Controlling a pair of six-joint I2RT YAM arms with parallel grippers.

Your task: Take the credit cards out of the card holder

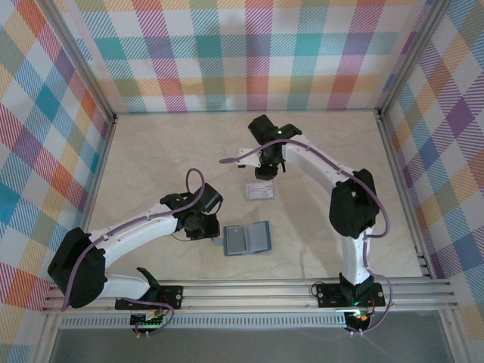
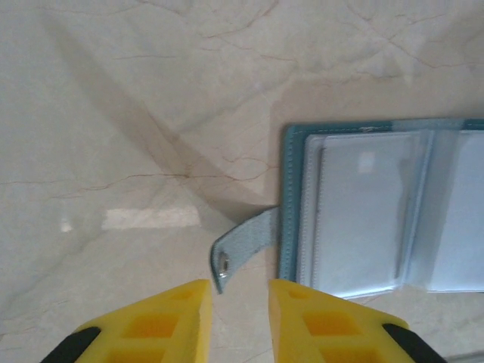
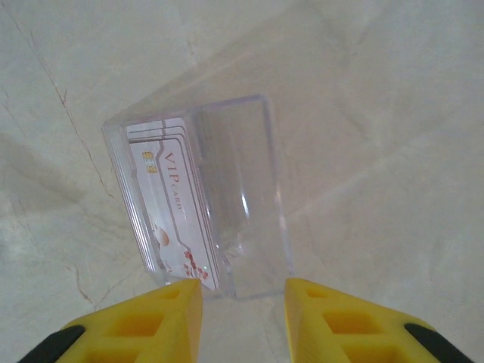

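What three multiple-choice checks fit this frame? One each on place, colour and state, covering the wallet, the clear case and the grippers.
1. Where does the card holder lie?
A. against the back wall
B. just beside the left gripper
C. under the right arm's base

2. What colour is its border?
A. red
B. black
C. teal

3. How does the right gripper stand?
A. shut on a card
B. open, with its fingers apart at the near edge of the clear case
C. shut on the wallet strap

Key:
1 B: the top view shows it lying open next to that gripper.
2 C: the left wrist view shows a teal rim.
3 B: there is a gap between the yellow fingers, and the VIP card sits inside the case.
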